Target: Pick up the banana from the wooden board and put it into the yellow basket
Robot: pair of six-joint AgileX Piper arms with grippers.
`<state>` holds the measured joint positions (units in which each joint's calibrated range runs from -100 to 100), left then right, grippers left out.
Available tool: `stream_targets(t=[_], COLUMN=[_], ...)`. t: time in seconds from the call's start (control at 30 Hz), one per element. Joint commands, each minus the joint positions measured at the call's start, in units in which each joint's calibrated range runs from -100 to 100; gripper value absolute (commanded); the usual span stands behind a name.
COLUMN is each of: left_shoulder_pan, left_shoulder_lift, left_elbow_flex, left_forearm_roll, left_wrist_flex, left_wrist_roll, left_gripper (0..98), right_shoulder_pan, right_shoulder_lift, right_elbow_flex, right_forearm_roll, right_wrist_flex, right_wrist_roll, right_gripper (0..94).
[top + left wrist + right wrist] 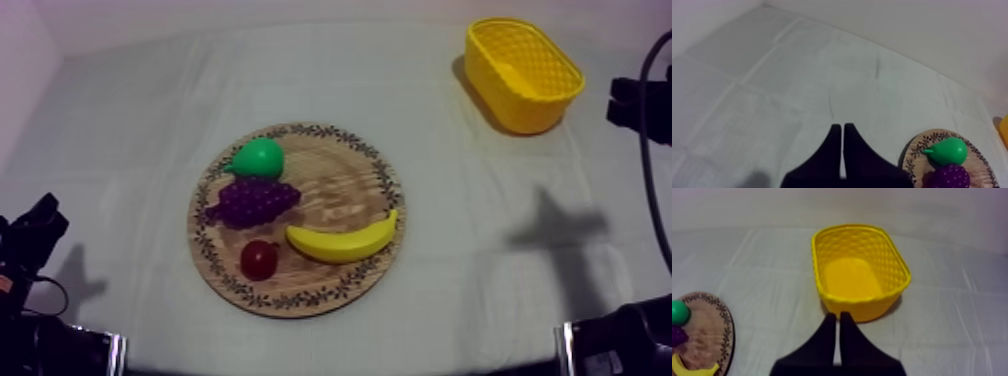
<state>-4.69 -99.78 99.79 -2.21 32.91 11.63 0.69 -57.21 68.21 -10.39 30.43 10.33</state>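
Banana (343, 243) lies untouched; left gripper (843, 126) and right gripper (838, 315) closed, empty.

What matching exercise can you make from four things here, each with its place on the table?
1 yellow toy banana
2 green toy pear
3 small red fruit
4 yellow plastic basket

a on the cloth, away from the round wooden board
b board's right side
c behind the purple bunch of grapes, on the far side
d before the grapes, on the near side

Pairs: 1b, 2c, 3d, 4a
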Motion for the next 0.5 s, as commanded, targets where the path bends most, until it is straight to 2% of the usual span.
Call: stream_targets(t=[0.0, 0.13, 0.47], left_shoulder_pan=[0.0, 0.0, 0.0], left_shoulder_lift=[0.0, 0.0, 0.0], left_elbow_flex=[0.0, 0.0, 0.0], left_forearm_roll=[0.03, 0.03, 0.03], left_wrist_flex=[0.0, 0.0, 0.0], left_wrist_roll=[0.0, 0.0, 0.0], left_gripper=[0.1, 0.1, 0.1], right_shoulder_pan=[0.5, 1.6, 4.6], right_shoulder_lift=[-4.3, -12.7, -34.0], right_elbow_flex=[4.7, 11.9, 25.7], right_forearm_roll=[-0.4, -0.2, 1.9], right_wrist_flex=[1.3, 4.1, 13.4], right_wrist_roll=[1.4, 2.3, 0.8], right_gripper=[0.5, 0.5, 0.5])
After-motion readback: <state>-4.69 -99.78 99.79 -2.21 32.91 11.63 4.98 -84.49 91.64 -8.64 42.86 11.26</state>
